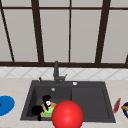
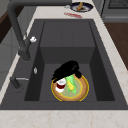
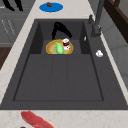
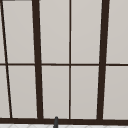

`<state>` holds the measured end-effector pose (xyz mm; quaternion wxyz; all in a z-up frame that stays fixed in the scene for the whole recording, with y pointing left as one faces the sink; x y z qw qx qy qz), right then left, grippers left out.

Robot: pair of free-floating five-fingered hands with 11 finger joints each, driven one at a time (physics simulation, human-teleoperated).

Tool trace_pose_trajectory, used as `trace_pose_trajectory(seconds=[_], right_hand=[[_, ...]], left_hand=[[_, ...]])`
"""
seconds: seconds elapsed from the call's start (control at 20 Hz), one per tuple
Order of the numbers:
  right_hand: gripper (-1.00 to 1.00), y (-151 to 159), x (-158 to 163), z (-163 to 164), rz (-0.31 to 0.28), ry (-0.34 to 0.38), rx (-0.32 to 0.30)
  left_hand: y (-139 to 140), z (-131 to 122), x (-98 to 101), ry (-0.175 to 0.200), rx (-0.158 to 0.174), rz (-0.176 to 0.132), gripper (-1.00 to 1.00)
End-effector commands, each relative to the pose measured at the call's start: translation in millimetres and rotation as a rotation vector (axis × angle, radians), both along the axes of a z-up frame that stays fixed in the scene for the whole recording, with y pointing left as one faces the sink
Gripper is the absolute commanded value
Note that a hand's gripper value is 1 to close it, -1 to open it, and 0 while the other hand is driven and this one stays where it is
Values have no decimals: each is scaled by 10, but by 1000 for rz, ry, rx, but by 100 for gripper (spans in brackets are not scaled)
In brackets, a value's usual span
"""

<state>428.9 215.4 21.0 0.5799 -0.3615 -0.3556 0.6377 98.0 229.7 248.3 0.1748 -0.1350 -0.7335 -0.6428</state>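
A yellow-rimmed plate [image 1: 45, 113] [image 2: 82, 91] [image 3: 51, 47] lies in the sink's left basin. On it are a green corn cob [image 2: 71, 83] [image 3: 59, 48] and a small red-and-white cup [image 1: 47, 104] [image 2: 60, 84] [image 3: 66, 43]. My right hand [image 1: 37, 110] [image 2: 66, 69] [image 3: 60, 28] hovers just above the plate, fingers loosely arched near the cup, holding nothing that I can see. My left hand [image 3: 12, 5] hangs in front of the counter, level with the blue plate, its fingers straight.
A dark sink [image 1: 90, 100] with a flat right part, and a faucet [image 1: 56, 72] [image 2: 17, 32] behind it. A blue plate [image 1: 5, 105] [image 3: 51, 7] lies on the left counter. A red strip [image 1: 116, 105] [image 3: 35, 120] and a dark plate [image 2: 81, 7] lie on the right. A large red ball [image 1: 67, 115] covers the sink's front edge.
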Motion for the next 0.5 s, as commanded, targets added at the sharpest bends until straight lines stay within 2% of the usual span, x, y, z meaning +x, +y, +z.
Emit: trace_pose_trajectory(seconds=[0.0,0.45], right_hand=[[-100,99,164,-115,20,0,25],[-100,159,529,-491,62,11,83]], left_hand=[[0,0,0,0,0,0,0],[0,0,0,0,0,0,0]])
